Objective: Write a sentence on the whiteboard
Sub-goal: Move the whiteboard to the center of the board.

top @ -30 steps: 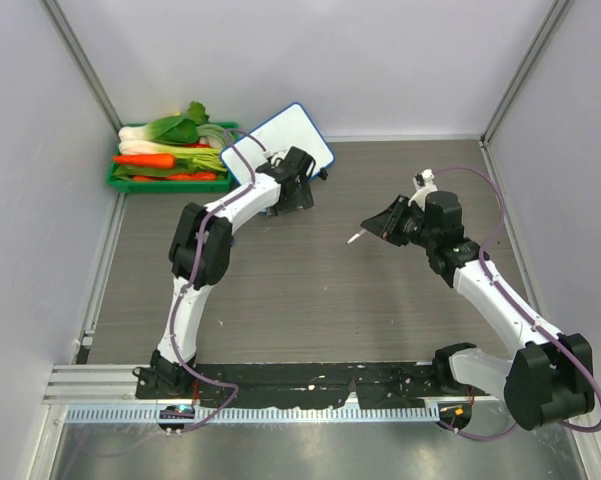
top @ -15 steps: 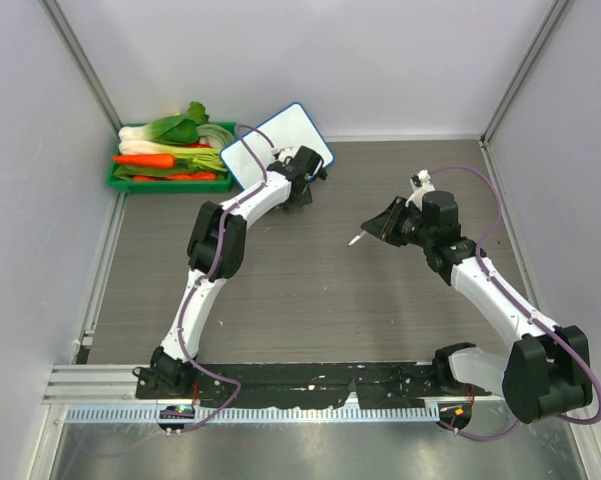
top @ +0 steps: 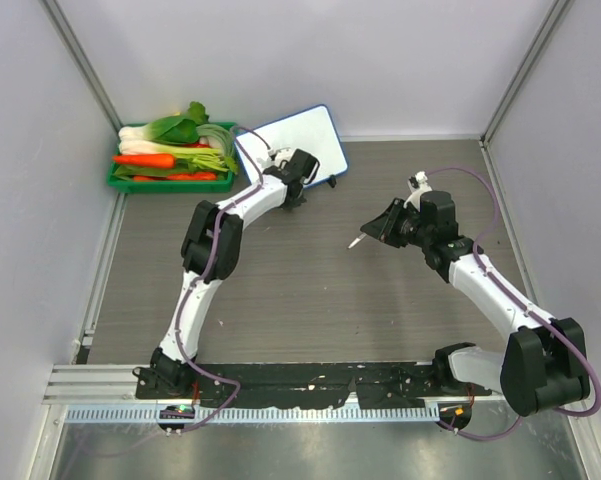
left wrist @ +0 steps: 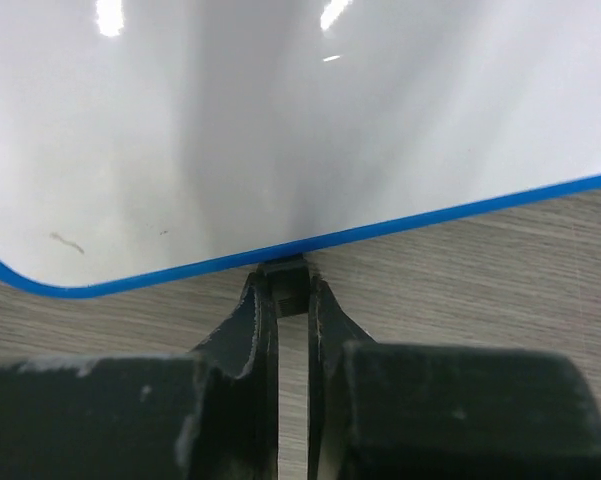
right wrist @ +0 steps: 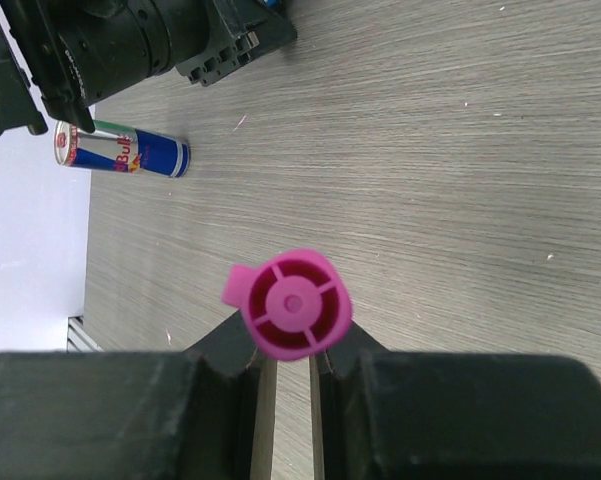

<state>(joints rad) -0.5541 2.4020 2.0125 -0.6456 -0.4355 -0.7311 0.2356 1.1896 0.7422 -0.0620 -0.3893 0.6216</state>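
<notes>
The whiteboard (top: 292, 135) lies tilted at the back of the table, white with a thin blue rim. Its surface (left wrist: 280, 120) looks blank apart from a faint smudge, and no sentence is in view. My left gripper (top: 300, 172) is at the board's near edge. In the left wrist view the left gripper (left wrist: 283, 292) is shut on a small black foot (left wrist: 283, 268) under the blue rim. My right gripper (top: 385, 228) hovers right of centre, shut on a marker (top: 356, 240) whose tip points left. The right wrist view shows the marker's pink end (right wrist: 298, 303) above the right gripper (right wrist: 290, 350).
A green tray (top: 168, 184) of carrots and leafy greens sits at the back left, just left of the board. A Red Bull can (right wrist: 120, 152) stands upright on the table, below the left arm (right wrist: 130, 40) in the right wrist view. Walls enclose the back and sides.
My left gripper went from open to shut at the board's near edge. The whiteboard has shifted right, away from the tray. The right arm with the marker has barely moved.
</notes>
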